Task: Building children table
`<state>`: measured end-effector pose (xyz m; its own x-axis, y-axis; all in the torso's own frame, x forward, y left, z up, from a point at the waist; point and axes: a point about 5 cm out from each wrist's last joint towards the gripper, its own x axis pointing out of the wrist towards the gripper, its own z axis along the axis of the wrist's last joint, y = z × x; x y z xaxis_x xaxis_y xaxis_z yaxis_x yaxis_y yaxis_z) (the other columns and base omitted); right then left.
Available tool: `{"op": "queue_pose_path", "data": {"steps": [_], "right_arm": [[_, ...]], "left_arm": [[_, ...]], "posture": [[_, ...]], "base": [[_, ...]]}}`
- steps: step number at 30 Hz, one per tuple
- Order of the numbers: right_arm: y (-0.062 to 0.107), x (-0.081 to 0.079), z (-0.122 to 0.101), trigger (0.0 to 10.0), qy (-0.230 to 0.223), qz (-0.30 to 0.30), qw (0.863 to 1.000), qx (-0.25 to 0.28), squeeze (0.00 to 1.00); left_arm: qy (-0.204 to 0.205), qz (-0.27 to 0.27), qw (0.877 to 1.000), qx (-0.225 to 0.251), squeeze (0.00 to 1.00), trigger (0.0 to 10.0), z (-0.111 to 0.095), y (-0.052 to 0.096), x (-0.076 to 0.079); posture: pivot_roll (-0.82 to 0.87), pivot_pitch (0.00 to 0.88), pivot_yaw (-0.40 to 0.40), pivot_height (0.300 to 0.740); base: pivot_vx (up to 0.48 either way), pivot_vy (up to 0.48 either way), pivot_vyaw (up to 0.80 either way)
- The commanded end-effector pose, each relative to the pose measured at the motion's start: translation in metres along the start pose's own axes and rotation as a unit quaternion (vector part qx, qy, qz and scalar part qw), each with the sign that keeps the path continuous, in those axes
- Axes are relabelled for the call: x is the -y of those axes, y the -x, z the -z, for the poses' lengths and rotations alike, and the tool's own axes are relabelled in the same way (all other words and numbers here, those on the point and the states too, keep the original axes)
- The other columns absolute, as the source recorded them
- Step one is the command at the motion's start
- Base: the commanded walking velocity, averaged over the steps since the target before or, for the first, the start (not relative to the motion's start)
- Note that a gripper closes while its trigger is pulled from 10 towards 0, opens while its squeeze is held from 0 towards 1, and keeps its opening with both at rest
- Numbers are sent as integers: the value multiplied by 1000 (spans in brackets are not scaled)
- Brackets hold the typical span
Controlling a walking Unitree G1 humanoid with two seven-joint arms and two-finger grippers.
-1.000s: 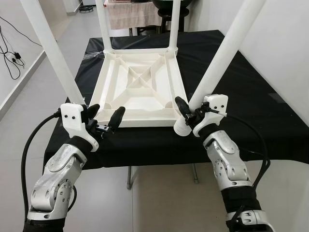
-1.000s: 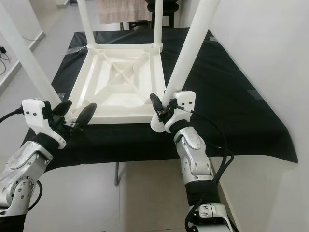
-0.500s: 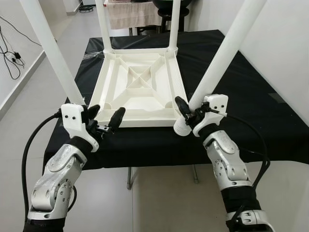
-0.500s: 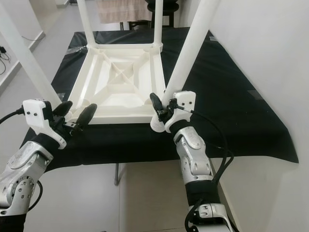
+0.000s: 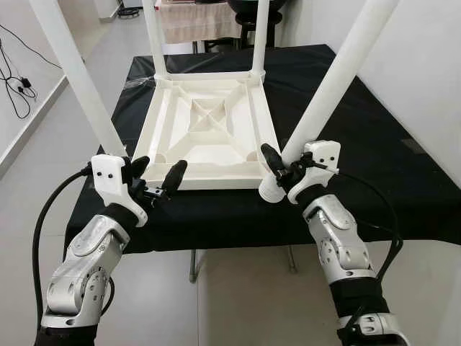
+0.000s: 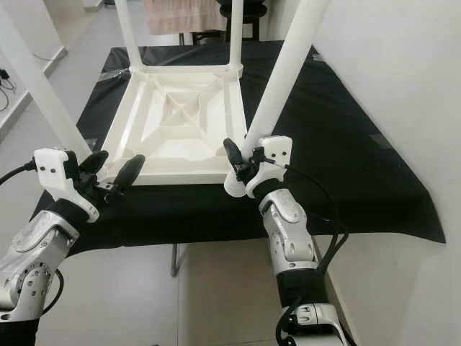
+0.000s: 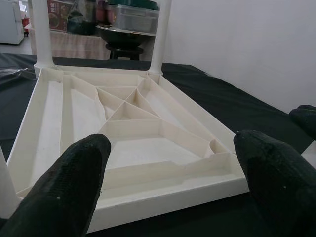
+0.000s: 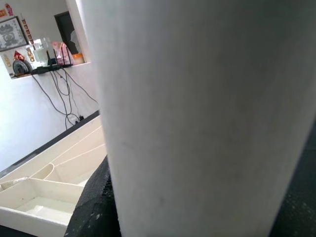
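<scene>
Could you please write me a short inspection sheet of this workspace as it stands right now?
Surface: black-covered table, standing by a white wall.
Job's things: white tabletop lies upside down, ribs up; two legs stand at its far corners, one at the near left; the fourth leg is held at the near right corner, its end beside the tabletop's edge.
Clutter: nothing seen on the cloth.
Grippers: left gripper open, empty, before the near edge; right gripper shut on the fourth leg.
Cables: black cables along both arms; loose wires on the wall at left.
Surroundings: shelves and a pot behind.
</scene>
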<state>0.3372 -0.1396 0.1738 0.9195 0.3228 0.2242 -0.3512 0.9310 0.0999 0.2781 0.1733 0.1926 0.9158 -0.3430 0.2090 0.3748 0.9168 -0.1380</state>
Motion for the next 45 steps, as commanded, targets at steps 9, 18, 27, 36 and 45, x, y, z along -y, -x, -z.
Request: {"op": "queue_pose_path", "data": {"steps": [9, 18, 27, 36, 45], "right_arm": [[-4, -3, -3, 10000, -3, -6, 1000, 13, 0], [-5, -3, -4, 10000, -3, -6, 1000, 14, 0], [-5, -3, -4, 10000, -4, -6, 1000, 15, 0], [-5, -2, -5, 10000, -5, -7, 1000, 15, 0], [-5, -3, -5, 10000, -7, -7, 1000, 16, 0]], "left_arm": [[2, -1, 1000, 7, 0, 10000, -2, -1, -1], [2, 0, 1000, 7, 0, 10000, -2, -1, -1], [2, 0, 1000, 7, 0, 10000, -2, -2, 0], [2, 1, 1000, 7, 0, 10000, -2, -2, 0], [2, 1, 1000, 7, 0, 10000, -2, -2, 0]], "posture": [[1, 58, 15, 740], [0, 60, 14, 740], [0, 62, 12, 740], [1, 63, 12, 740], [2, 64, 13, 740]], "base": [[0, 0, 0], [0, 0, 0], [0, 0, 0], [0, 0, 0], [0, 0, 0]]}}
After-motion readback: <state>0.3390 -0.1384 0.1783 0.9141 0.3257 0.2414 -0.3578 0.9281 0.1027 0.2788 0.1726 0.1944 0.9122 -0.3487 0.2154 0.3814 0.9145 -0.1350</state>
